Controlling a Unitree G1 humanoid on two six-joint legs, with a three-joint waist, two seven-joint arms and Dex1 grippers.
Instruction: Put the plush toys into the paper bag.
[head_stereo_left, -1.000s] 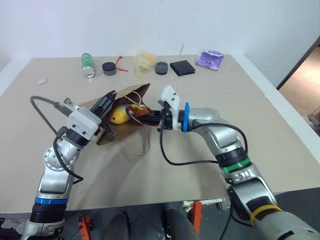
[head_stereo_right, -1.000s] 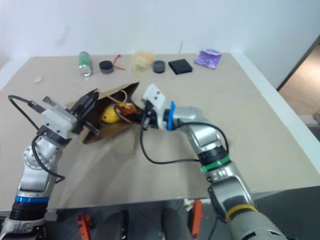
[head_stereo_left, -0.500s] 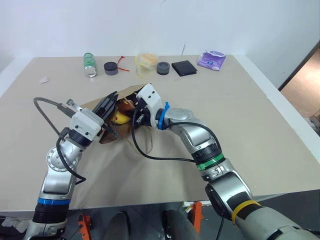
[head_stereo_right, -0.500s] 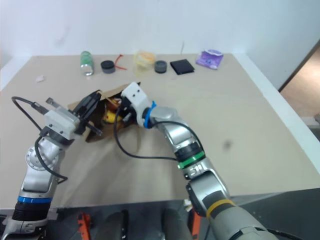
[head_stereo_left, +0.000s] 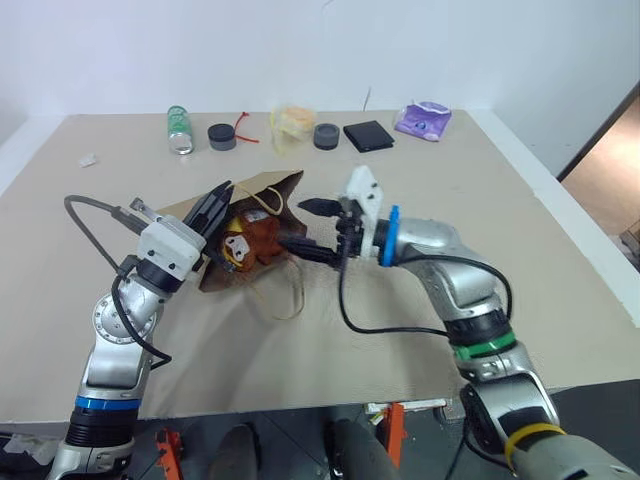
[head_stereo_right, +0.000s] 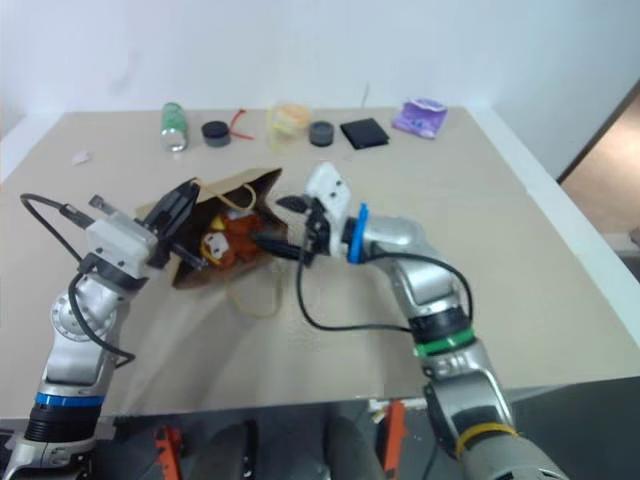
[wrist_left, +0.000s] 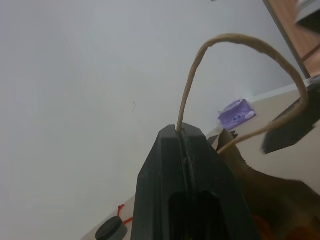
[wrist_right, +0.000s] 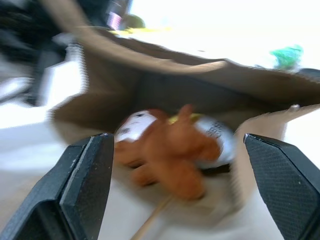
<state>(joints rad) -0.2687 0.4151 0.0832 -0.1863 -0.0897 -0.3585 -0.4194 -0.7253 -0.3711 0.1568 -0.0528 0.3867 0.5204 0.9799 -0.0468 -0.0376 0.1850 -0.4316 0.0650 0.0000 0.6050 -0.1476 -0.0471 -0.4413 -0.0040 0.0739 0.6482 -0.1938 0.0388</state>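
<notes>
Centre-left of frame: left gripper (head_stereo_left: 215, 205) pinches the paper bag (head_stereo_left: 275, 190) handle. Teddy bear (head_stereo_left: 262, 240) lies inside. Right gripper (head_stereo_left: 310, 230) stands spread, empty, beside the mouth.

I am logging: yellow-and-white plush (wrist_right: 176, 120) mostly hiding behind the blurring teddy bear (wrist_right: 167, 147) inside the paper bag (head_stereo_left: 268, 190); twine handle (wrist_left: 235, 40) looping up and back down within the left wrist view.

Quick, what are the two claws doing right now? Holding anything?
Left gripper: closed on the paper bag's twine handle.
Right gripper: open, holding nothing, at the bag's mouth near the teddy bear.
</notes>
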